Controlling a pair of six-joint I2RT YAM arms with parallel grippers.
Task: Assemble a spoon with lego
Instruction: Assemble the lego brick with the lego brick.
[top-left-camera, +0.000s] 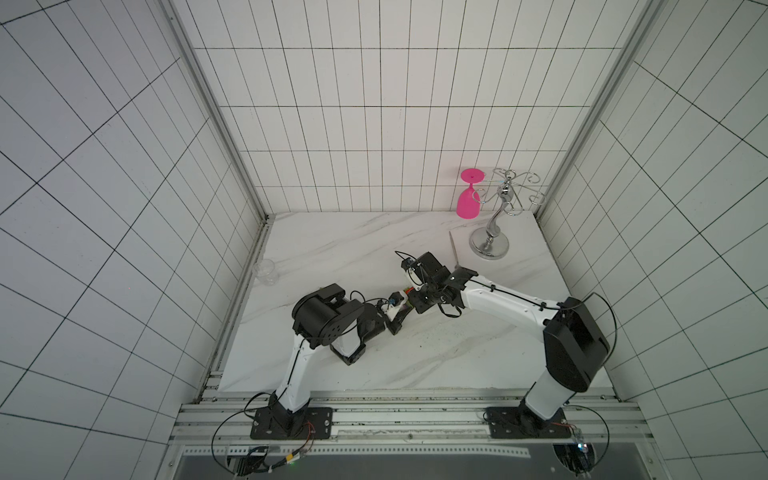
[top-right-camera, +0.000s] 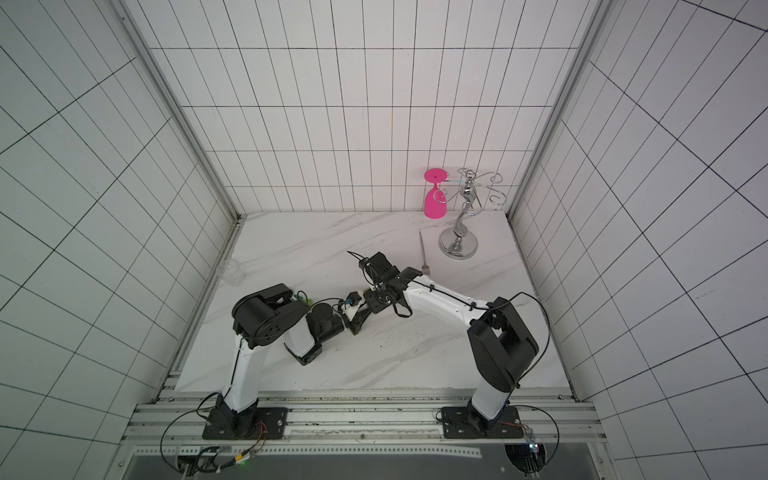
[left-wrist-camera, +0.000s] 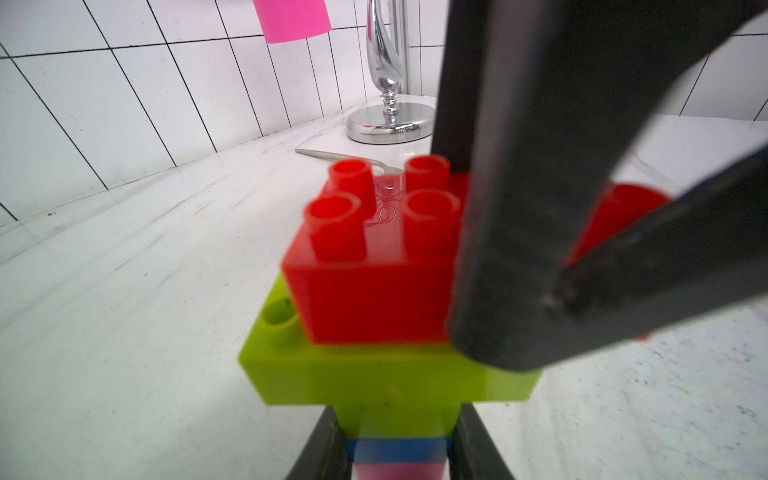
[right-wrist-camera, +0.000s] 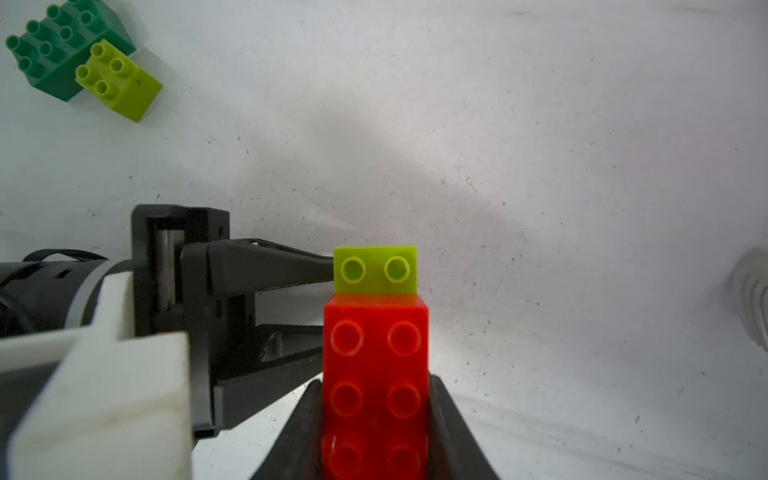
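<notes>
The spoon (left-wrist-camera: 374, 374) is a joined stack of lego held above the table, with a wide lime-green brick over blue (left-wrist-camera: 399, 451) and pink pieces. My left gripper (left-wrist-camera: 399, 415) is shut on its narrow lime, blue and pink stem. A red brick (left-wrist-camera: 370, 299) sits on the lime brick's studded top, covering all but one row of studs. My right gripper (right-wrist-camera: 375, 380) is shut on that red brick (right-wrist-camera: 374, 361), with the lime brick's end (right-wrist-camera: 374, 270) just beyond it. In both top views the grippers (top-left-camera: 405, 302) (top-right-camera: 365, 296) meet tip to tip at mid-table.
Loose dark-green (right-wrist-camera: 62, 50) and lime-green (right-wrist-camera: 120, 83) bricks lie together on the table, near the left arm's elbow (top-right-camera: 302, 297). A metal fork (top-left-camera: 454, 249) lies behind the right arm. A chrome glass rack (top-left-camera: 490, 245) holding a pink glass (top-left-camera: 467, 203) stands back right. A clear cup (top-left-camera: 265, 271) stands at the left edge.
</notes>
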